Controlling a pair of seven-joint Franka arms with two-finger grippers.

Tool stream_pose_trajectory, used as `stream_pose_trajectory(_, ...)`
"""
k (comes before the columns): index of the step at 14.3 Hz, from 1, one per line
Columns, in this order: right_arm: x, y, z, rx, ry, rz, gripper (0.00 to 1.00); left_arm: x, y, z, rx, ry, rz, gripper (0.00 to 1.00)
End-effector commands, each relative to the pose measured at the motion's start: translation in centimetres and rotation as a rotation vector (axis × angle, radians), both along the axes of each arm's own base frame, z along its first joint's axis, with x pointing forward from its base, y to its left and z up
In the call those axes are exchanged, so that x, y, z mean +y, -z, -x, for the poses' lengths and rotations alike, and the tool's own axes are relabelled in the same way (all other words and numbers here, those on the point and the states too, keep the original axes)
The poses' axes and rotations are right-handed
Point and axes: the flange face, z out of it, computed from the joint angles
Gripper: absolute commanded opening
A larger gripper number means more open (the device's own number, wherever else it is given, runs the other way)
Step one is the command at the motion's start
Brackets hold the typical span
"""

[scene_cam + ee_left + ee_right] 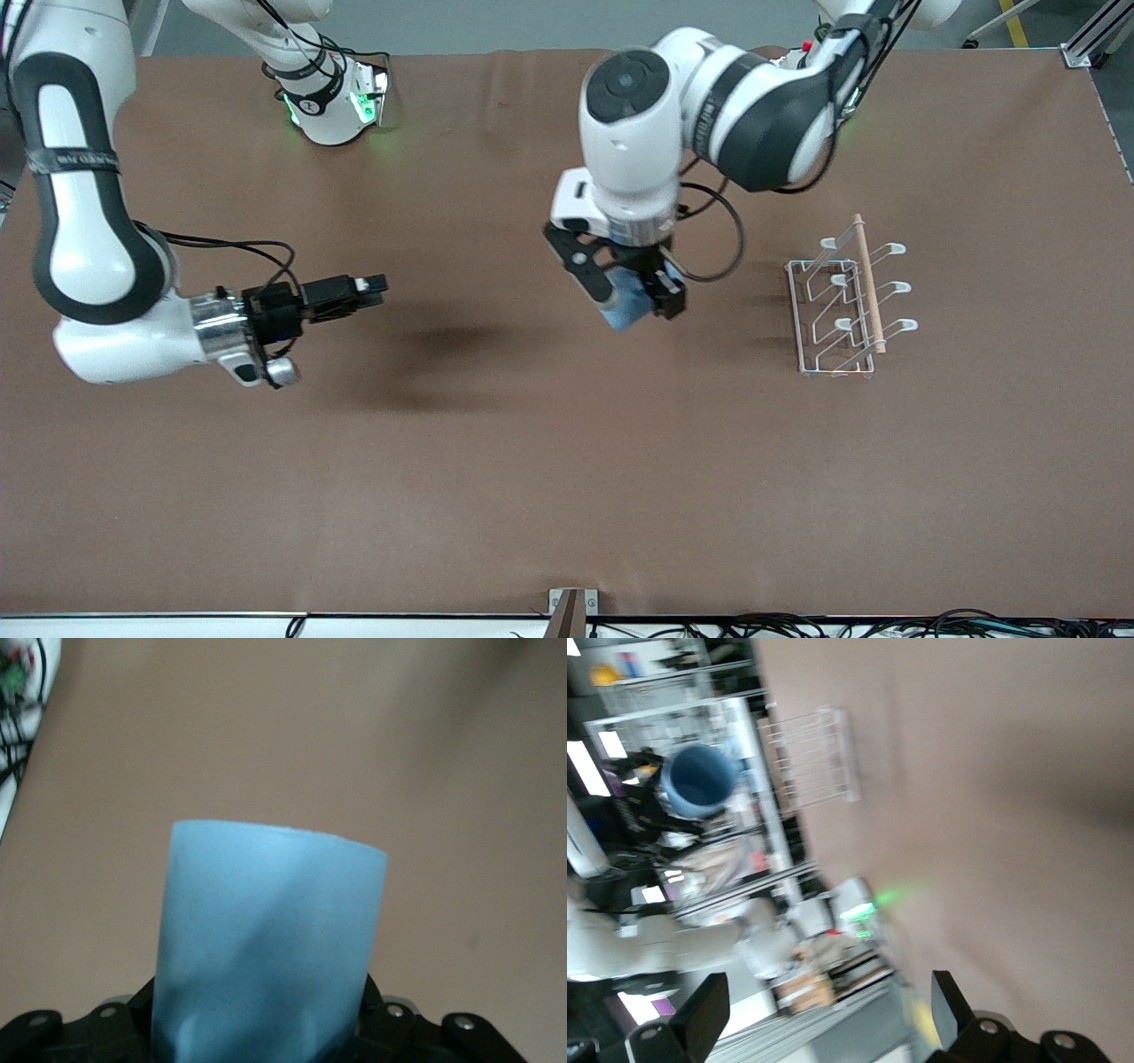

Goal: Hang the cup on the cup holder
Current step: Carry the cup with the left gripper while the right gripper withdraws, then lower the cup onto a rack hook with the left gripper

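Right gripper [376,285]: waits high over bare table toward the right arm's end, lying almost level; its own wrist view shows the two fingers [700,1017] spread wide with nothing between them
Left gripper [633,292]: up in the air over the middle of the table, fingers clamped on the cup
Cup [627,306]: light blue, handleless, held by its lower body and tilted; in the left wrist view the cup [270,943] sticks out past the fingers with nothing but brown table under it; the right wrist view shows its open mouth [698,780] turned toward the right arm's end
Cup holder [846,306]: white wire rack standing on the table toward the left arm's end, well apart from the cup, prongs angled upward on both sides of a wooden rod [868,283]
Step in hand: I judge it to be the carry, cup lifted and not yet at the rack
Next move: likely travel toward the rack, then turn the cup so its mouth slides down over one looped prong tip
Open room: the stretch of table between cup and rack is bare, so the path looks free
Edges: the rack sits well in from the table border; the closely spaced prongs and the rod look like the tight spots
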Motion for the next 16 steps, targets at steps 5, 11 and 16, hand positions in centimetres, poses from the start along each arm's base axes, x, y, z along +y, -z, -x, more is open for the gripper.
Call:
stream_pose_trajectory(5, -5.2, -7.4, 1.0, -0.248, -0.011, 0.371, 1.00, 12.0, 1.2, -2.6, 0.231, 0.096, -0.375, 0.29)
stream_pose_trajectory(11, -1.2, -13.8, 1.3, -0.298, 0.134, 0.785, 1.00, 14.1, 8.2, -1.1, 0.291, 0.135, -0.800, 0.28)
stream_pose_trajectory(16, 0.4, -20.7, 0.8, -0.335, 0.268, 0.956, 1.00, 16.0, 14.8, 0.7, 0.393, 0.156, -1.065, 0.28)
